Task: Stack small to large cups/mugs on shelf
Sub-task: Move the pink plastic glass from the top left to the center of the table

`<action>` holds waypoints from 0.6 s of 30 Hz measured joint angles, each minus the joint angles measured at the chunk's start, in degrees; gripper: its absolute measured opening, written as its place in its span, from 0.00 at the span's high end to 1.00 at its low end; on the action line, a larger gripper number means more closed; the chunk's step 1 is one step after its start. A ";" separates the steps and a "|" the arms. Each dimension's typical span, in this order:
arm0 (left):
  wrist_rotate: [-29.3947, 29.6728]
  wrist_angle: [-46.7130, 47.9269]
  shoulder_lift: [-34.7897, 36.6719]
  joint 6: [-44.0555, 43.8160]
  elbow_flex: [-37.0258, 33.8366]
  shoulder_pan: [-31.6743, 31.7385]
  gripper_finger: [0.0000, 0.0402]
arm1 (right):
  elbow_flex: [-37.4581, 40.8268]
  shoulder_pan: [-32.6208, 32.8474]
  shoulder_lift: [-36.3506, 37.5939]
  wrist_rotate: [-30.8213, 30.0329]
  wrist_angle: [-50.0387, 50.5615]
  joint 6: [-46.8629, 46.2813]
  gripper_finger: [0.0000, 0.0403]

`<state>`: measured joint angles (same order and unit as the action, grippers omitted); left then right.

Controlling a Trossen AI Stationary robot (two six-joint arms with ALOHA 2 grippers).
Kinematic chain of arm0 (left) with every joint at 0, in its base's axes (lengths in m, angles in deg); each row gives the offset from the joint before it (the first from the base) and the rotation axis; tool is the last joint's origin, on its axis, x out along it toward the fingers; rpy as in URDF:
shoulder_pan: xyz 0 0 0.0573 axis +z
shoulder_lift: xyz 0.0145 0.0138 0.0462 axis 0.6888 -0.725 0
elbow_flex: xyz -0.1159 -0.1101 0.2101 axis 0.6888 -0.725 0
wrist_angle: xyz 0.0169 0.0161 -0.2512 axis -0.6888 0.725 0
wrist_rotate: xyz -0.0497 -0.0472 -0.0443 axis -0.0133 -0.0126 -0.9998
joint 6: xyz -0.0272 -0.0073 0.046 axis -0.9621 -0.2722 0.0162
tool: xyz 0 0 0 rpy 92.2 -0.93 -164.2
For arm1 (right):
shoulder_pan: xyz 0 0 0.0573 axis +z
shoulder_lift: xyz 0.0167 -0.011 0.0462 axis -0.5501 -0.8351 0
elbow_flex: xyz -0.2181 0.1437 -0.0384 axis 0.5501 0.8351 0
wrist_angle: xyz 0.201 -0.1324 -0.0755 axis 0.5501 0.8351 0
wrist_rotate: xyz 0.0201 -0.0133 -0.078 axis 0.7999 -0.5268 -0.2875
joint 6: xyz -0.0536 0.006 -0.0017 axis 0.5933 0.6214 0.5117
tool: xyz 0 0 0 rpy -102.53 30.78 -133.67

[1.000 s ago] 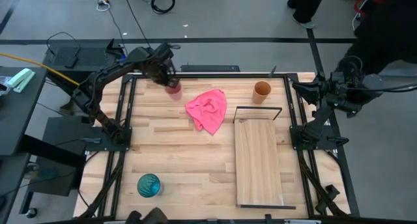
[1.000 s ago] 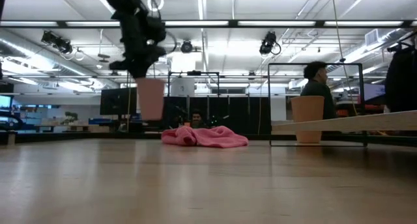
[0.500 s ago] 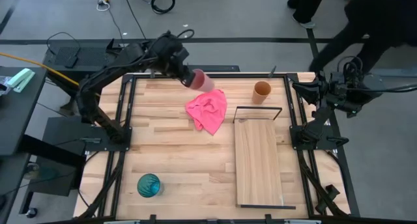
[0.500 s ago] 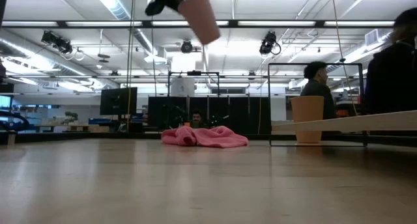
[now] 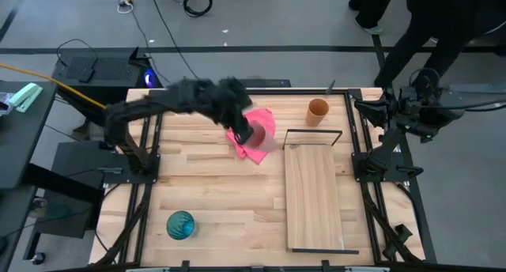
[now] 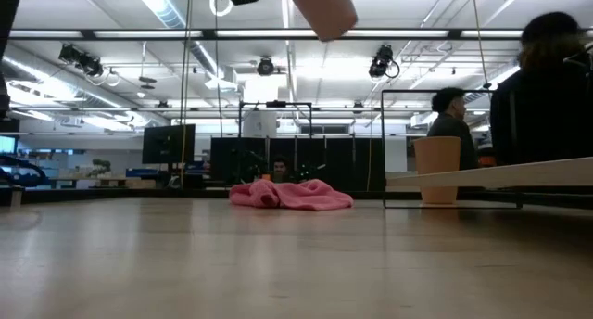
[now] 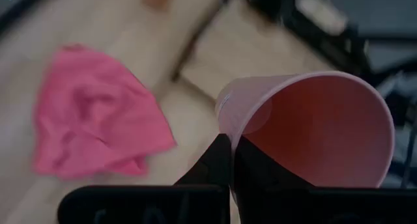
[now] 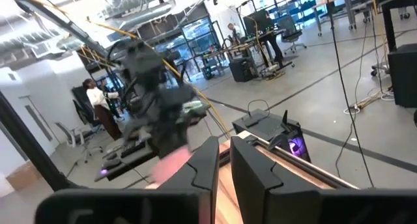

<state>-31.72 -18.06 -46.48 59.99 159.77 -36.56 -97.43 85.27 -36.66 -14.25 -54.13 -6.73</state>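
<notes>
High view: we see the left hand (image 5: 251, 134) above the pink cloth (image 5: 254, 131), just beside the shelf's (image 5: 312, 197) wire-frame end, pinching the pink cup (image 5: 261, 134). The orange cup (image 5: 317, 111) stands on the desk (image 5: 213, 193) just beyond that frame; the teal cup (image 5: 180, 224) sits well apart at the near left corner. The right hand (image 5: 365, 107) waits at the desk's right edge.
Low view: we find the pink cup (image 6: 323, 8) tilted high in the air, the cloth (image 6: 291, 195) on the desk below, the orange cup (image 6: 437, 169) upright near the shelf (image 6: 491, 176).
Left wrist view: our fingers (image 7: 220, 160) clamp the pink cup's (image 7: 313, 129) wall; the cloth (image 7: 91, 116) lies below.
Right wrist view: the right fingers (image 8: 203, 164) stand close together, nearly touching, holding nothing.
</notes>
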 joint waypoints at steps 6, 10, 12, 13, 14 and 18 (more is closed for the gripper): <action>-0.09 3.03 -8.73 -0.04 -0.07 -5.40 0.98 | 0.00 0.00 0.00 2.57 6.39 -5.99 0.88; -0.53 3.35 -14.31 -0.05 -0.07 -7.11 0.98 | 0.00 -0.02 -0.72 5.47 13.42 -13.76 0.88; -1.12 3.30 -16.39 -0.09 -0.09 -7.62 0.98 | 0.00 -0.02 -1.77 7.00 18.88 -20.76 0.88; -1.30 3.18 -17.32 -0.09 -0.09 -7.68 0.98 | 0.00 -0.02 -2.53 7.96 21.87 -24.63 0.88; -1.48 3.07 -18.05 -0.10 -0.09 -7.70 0.98 | 0.00 -0.02 -3.33 8.70 24.47 -28.07 0.88; -0.95 2.47 -20.22 -0.28 -0.09 -7.36 0.98 | 0.00 -0.02 -6.62 10.83 33.33 -39.36 0.88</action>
<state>-32.67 -15.60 -66.70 59.71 159.68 -43.92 -97.43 85.25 -43.27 -3.42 -20.81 -46.09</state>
